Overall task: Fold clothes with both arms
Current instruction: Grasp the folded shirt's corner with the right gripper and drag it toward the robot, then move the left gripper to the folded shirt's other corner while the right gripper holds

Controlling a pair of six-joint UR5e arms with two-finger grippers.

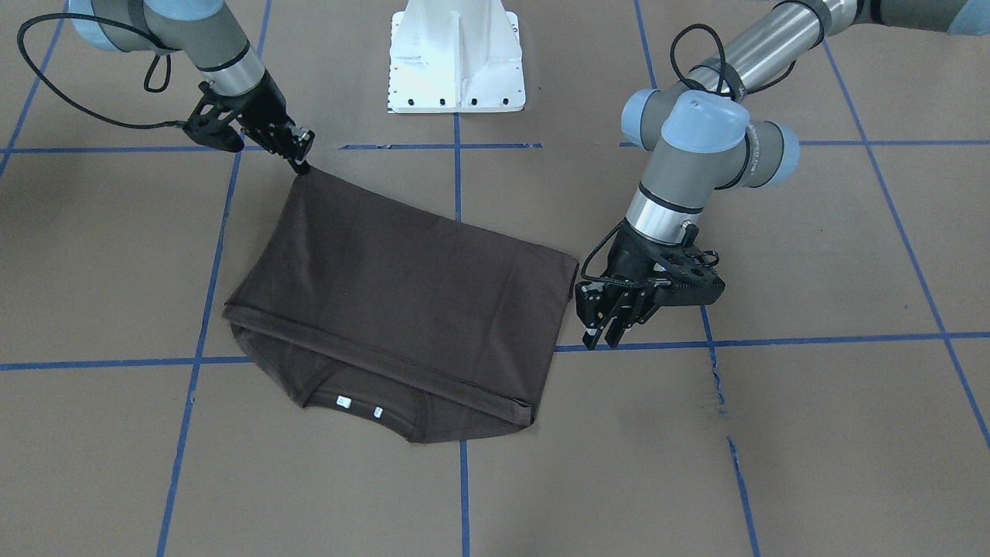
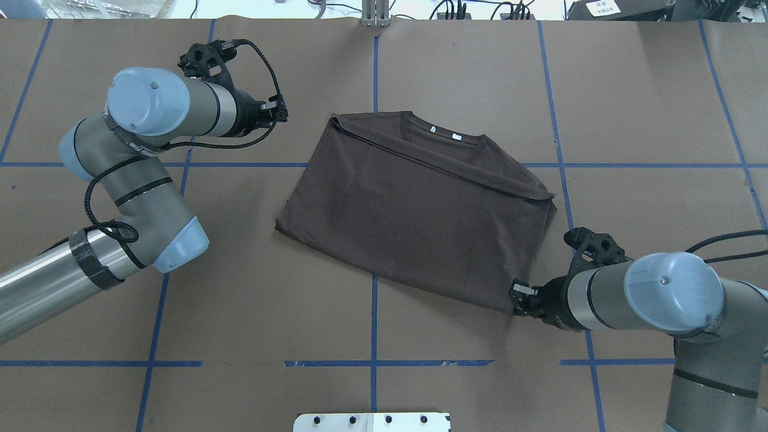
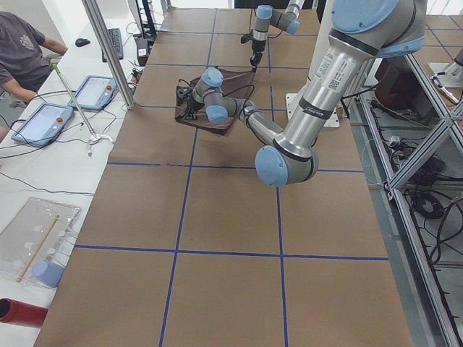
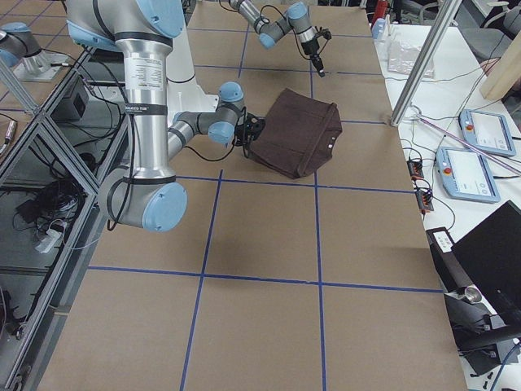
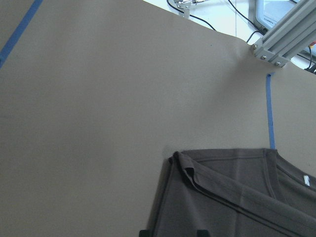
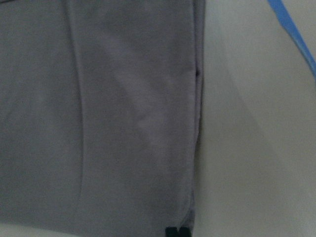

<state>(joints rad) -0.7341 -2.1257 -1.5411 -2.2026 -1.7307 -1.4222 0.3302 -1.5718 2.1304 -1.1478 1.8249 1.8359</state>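
Right gripper (image 1: 300, 161): seemingly pinching shirt (image 1: 402, 286) corner, I reckon to drag the shirt. Left gripper (image 1: 603, 339): spread, just clear of shirt, free for my next grasp.

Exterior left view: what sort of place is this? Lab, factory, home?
Probably a robotics lab's data-collection cell: left arm and right arm over a paper-covered table with a blue tape grid, aluminium framing alongside, a seated operator at a side bench with touchscreen pendants.
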